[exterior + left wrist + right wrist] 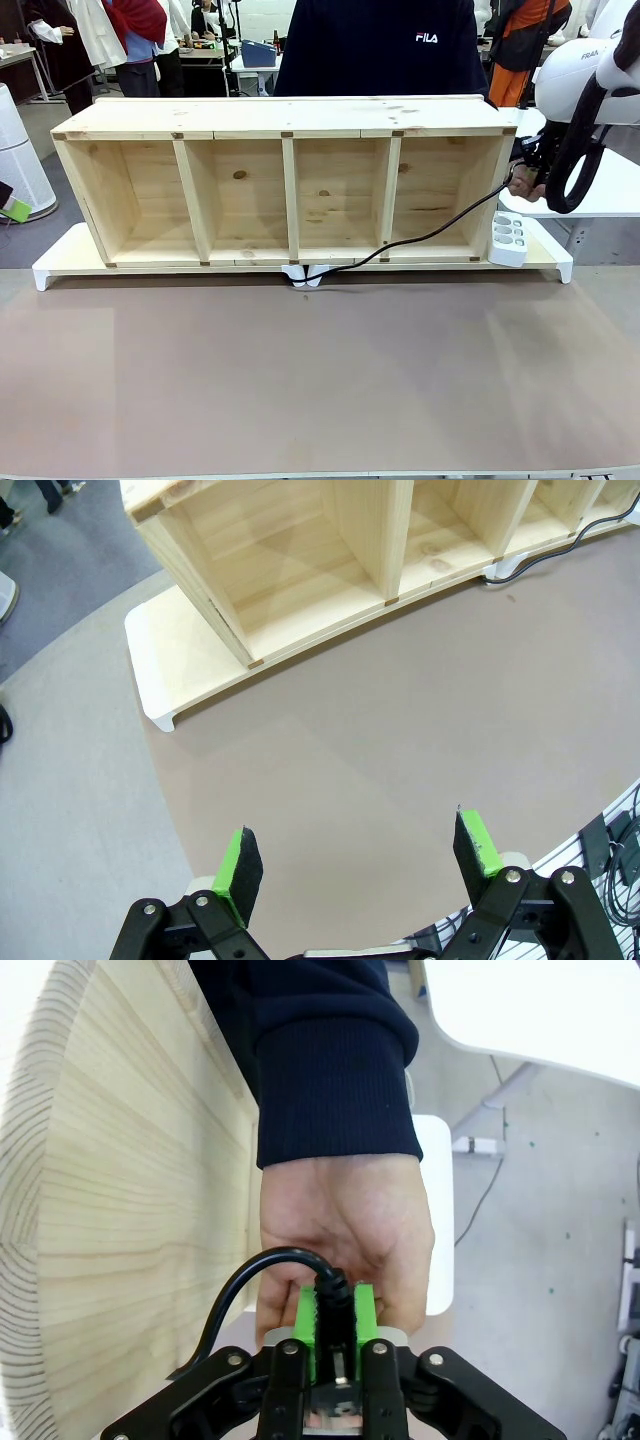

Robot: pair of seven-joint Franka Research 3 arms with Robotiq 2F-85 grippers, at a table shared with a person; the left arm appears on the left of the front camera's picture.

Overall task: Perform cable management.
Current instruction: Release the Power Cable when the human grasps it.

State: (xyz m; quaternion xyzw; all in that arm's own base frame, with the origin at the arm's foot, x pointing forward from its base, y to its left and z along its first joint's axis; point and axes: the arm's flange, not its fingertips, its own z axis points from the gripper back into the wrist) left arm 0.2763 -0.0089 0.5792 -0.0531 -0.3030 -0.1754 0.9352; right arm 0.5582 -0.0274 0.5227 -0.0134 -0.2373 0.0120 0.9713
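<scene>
A wooden shelf (285,185) lies along the far edge of the table (300,380), on a white riser (60,262). A white power strip (508,238) leans at the shelf's right end. The cable (420,240) runs from under the shelf's front edge up to its right end, where the right gripper (336,1325) pinches its plug against a person's hand (345,1235). The left gripper (358,855) hangs wide apart over the table's left edge.

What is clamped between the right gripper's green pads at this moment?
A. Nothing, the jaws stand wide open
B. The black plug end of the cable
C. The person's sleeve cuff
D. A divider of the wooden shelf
B. In the right wrist view the right gripper has its pads closed on the plug of the cable, with the person's hand just behind it.
</scene>
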